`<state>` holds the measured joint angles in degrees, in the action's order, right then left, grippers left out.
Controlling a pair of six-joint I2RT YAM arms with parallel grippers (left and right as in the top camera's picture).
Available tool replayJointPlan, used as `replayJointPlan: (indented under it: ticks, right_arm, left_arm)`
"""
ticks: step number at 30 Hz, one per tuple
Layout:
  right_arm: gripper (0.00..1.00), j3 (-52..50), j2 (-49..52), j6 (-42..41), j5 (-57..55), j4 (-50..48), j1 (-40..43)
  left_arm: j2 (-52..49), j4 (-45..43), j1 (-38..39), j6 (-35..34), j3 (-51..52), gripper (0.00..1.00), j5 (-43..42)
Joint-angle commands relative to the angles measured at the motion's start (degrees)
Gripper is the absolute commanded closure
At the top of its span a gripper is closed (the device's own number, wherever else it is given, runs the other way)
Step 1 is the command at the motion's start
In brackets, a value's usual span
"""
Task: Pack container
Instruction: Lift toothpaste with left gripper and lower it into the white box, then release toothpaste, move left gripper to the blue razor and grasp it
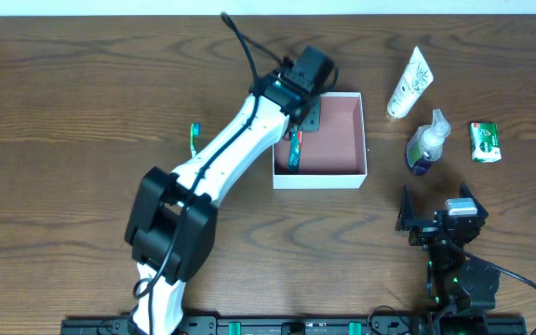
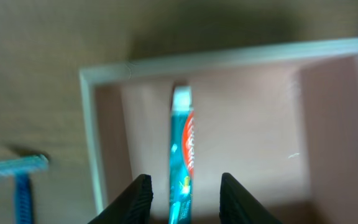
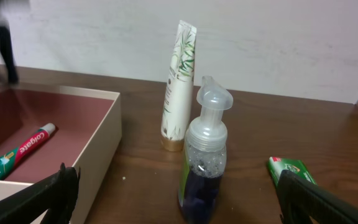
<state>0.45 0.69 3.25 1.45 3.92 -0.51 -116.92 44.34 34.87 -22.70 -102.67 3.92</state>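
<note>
Partly open, my left gripper point(image 2: 185, 186) hangs over a brown wood-grain table point(image 1: 82, 93) backed by a white wall point(image 3: 291, 43), with the container point(image 2: 104, 137) directly beneath its fingers. By my count there is one toothpaste tube point(image 2: 182, 149) lying on the pink floor under that gripper and one blue razor point(image 2: 17, 180) on the wood just outside the container wall. Ahead of my right gripper point(image 1: 435, 212) are one white tube point(image 3: 178, 87), one pump bottle point(image 3: 204, 168) and one green packet point(image 3: 291, 174). Neither gripper grasps anything: the right gripper is wide apart, and the left one's fingers flank the toothpaste tube with a gap on either side.
</note>
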Motion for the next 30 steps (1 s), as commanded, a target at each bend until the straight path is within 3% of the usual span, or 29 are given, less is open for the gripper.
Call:
replayJointPlan:
  ticks: [1, 4, 9, 18, 30]
  right_arm:
    - [0.01, -0.13, -0.42, 0.68, -0.35, 0.22, -1.01]
    - [0.01, -0.13, -0.42, 0.68, -0.35, 0.22, -1.01]
    - [0.01, -0.13, -0.42, 0.68, -0.35, 0.22, -1.01]
    - [0.01, -0.13, -0.42, 0.68, -0.35, 0.24, -1.01]
    - [0.01, -0.13, -0.42, 0.68, -0.35, 0.22, -1.01]
  left_arm:
    - [8.98, 3.58, -1.53, 4.90, -6.14, 0.63, 8.33]
    - [12.22, 11.23, -4.98, 4.90, -6.14, 0.63, 13.31]
    - [11.30, 21.22, -12.28, 5.35, -3.30, 0.62, 7.41]
    - [4.96, 14.88, -16.04, 10.45, 6.51, 0.61, -2.34]
    - [-3.43, 14.23, -16.22, 10.93, 7.54, 0.61, -3.98]
